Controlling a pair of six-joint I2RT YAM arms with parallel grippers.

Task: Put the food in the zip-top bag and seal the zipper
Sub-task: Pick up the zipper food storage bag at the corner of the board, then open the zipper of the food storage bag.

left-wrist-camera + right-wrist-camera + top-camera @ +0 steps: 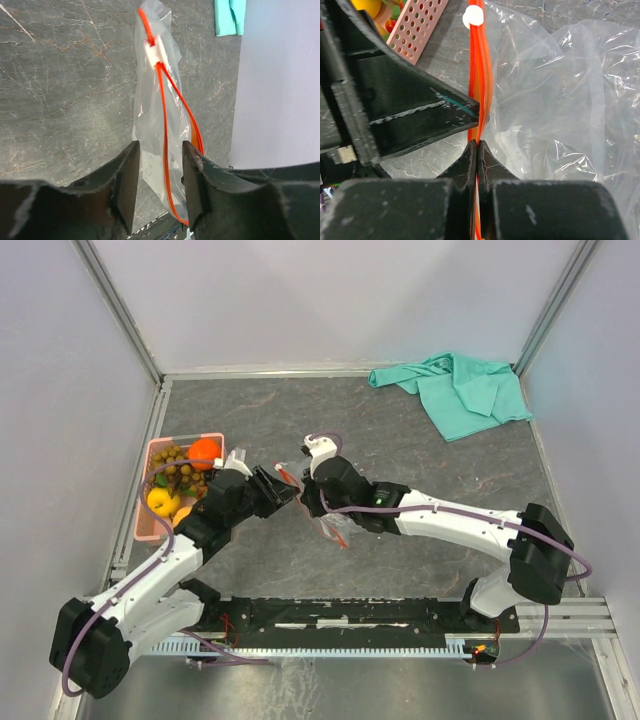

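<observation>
The clear bag [150, 115] hangs above the middle of the desk [420, 455], between the two arms, and it is not lying flat. Its zipper [164, 110] is a thin orange-red strip that runs along the mouth edge. A small white slider [152, 50] sits on the zipper near one end. Below the slider, in the left wrist view, the two halves of the strip go apart from each other, so the mouth is partly open there.

The right tool [477, 146] has its two fingers pressed together, and the zipper is clamped between them. The plastic of the bag spreads out to one side of this grip, wrinkled and shiny.

The left tool [160, 147] has its fingers apart. The mouth edge of the bag passes through the gap between them, and the orange-red strip runs down between the two pads. In the right wrist view, the tip of one left finger reaches the zipper from the side, just above the right tool's grip.

I see no fruit inside the bag. The food is in the pink basket [143, 510], which stands at the left side of the desk, close to the left arm. In it there are an orange [204, 451], a yellow lemon [162, 501] and a bunch of brown berries [178, 468]. Other fruit under the arm I cannot tell clearly.

A teal cloth [460, 390] lies crumpled at the far right corner of the desk, well apart from the bag.
</observation>
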